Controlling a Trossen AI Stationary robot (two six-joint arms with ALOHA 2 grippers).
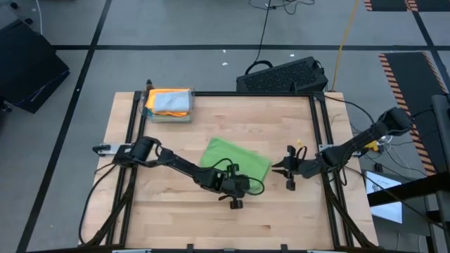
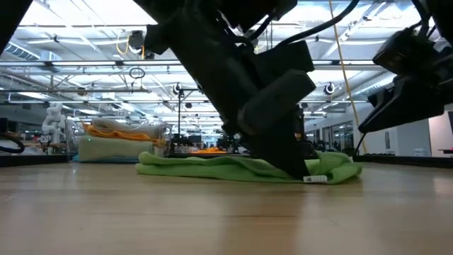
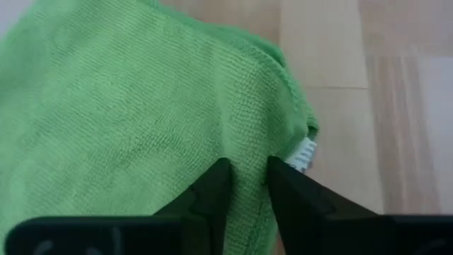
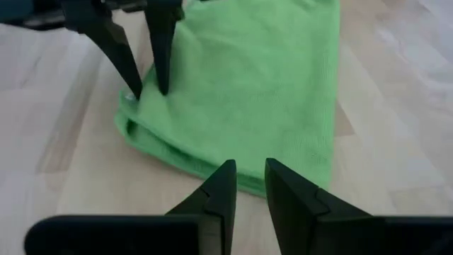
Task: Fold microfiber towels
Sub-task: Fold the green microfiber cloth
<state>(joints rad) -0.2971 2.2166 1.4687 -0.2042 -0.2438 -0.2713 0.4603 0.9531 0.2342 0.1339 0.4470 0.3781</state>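
my left claw (image 1: pixel 247 184): down at the near corner of the bright green towel (image 1: pixel 235 161), fingers (image 3: pixel 212 191) nearly together with a ridge of cloth between them in the left wrist view; closing on the towel's edge beside its small white tag (image 3: pixel 304 154).
my right claw (image 1: pixel 288 169): just off the towel's right edge, above bare wood, fingers (image 4: pixel 219 191) slightly apart with nothing between them.
towel position: middle of the surface (image 1: pixel 281 119), lying flat and doubled over, a rolled fold showing along one edge in the right wrist view.
towel long axis: runs diagonally, from far-left to near-right in the high view; the narrow ends point toward the stack and toward my right claw.
edges: the black frame rails (image 1: pixel 320 133) line the left and right sides of the surface; the towel sits well inside all of them.
open room: bare wood all along the near side and across the far right; also a wide bare strip between the towel and the stack.
stack of folded towels (image 1: pixel 169 103): at the far-left corner, well apart from the green one; orange and light grey layers show on top, a pale green one at the bottom.
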